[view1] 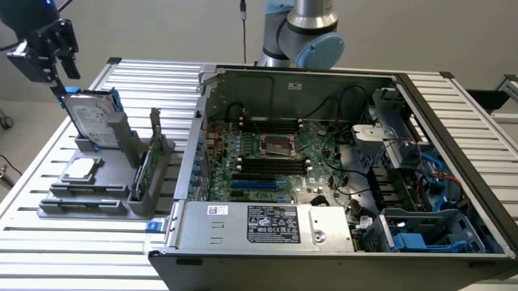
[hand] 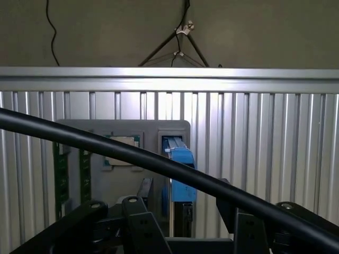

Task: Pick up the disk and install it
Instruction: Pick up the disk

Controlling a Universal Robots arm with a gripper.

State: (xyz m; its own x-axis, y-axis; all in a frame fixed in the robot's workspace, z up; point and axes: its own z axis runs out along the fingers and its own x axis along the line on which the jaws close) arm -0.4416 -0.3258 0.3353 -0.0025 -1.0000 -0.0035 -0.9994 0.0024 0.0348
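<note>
Two fingers of the gripper [view1: 55, 73] hang released just above the disk [view1: 87, 118], upright in its grey rack [view1: 89, 203] at nine o'clock of the computer case [view1: 441, 130]; centre them over its top edge before closing.

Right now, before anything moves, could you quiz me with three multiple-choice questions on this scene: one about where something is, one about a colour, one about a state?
1. Where is the disk?
A inside the computer case
B in the grey holder
C on the floor

2. What colour is the frame around the disk?
A blue
B red
C yellow

3. How does the disk sit?
A lying flat
B hanging in the air
C standing upright

Answers:
1 B: it rests in the holder at the exterior view's left.
2 A: blue plastic edges frame the silver body.
3 C: it stands on edge in the holder, with the gripper just above it.
</note>
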